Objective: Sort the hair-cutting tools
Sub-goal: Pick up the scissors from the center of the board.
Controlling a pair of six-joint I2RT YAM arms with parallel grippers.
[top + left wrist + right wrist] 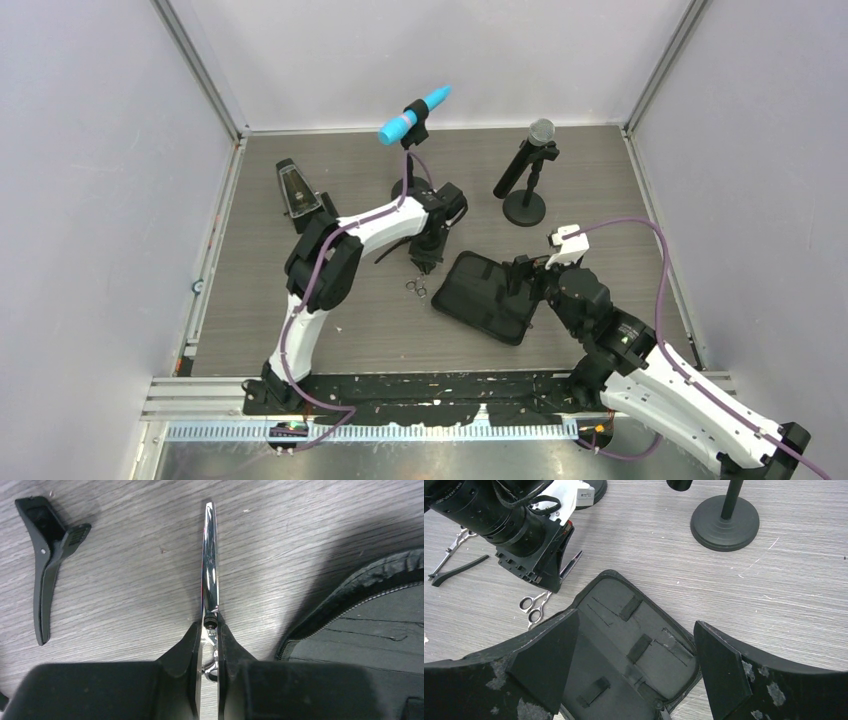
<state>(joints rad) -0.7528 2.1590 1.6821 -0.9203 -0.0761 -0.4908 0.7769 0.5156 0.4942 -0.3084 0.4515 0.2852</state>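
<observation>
At centre of the top view, the left gripper [210, 639] is clamped on scissors [209, 565] low at the table, just left of the open case [614, 610]. The case holds nothing. A second scissors [451, 547] and a clip [47, 565] lie loose at left. The right gripper [636, 665] hangs spread over the case. Sorting looks barely begun.

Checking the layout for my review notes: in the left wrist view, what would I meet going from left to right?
hair clip → scissors, clamped in the left pincer → open case
</observation>
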